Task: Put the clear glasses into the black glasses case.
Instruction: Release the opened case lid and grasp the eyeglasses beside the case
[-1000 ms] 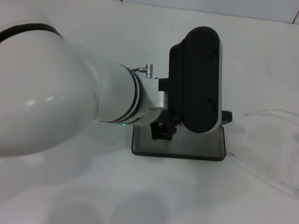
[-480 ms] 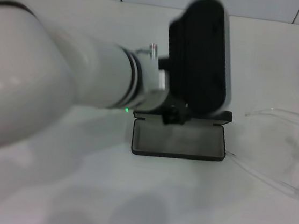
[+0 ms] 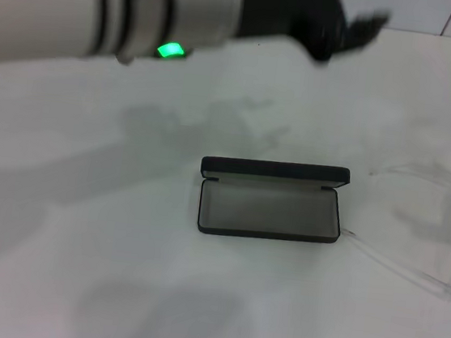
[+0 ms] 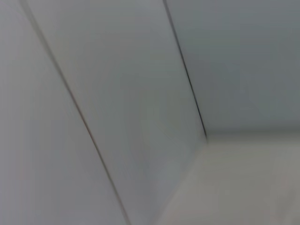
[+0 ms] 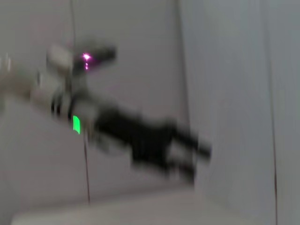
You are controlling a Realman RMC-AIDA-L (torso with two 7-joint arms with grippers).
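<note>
The black glasses case (image 3: 274, 171) lies open in the middle of the white table, its lid standing up at the back and the grey lining showing. The clear glasses (image 3: 440, 218) rest on the table just right of the case, one thin arm reaching toward its right end. My left gripper (image 3: 351, 32) is raised high above the far side of the table, well clear of the case. The right wrist view shows that same left gripper (image 5: 197, 161) with its dark fingers apart and nothing between them. My right gripper is out of view.
My white left forearm (image 3: 106, 0), with a green light on it, spans the top of the head view. A tiled wall (image 4: 140, 93) runs behind the table. The arm's shadow falls on the table left of the case.
My left arm has swung up and back from over the case. The open case, partly covered before, now shows whole. The glasses have not moved.
</note>
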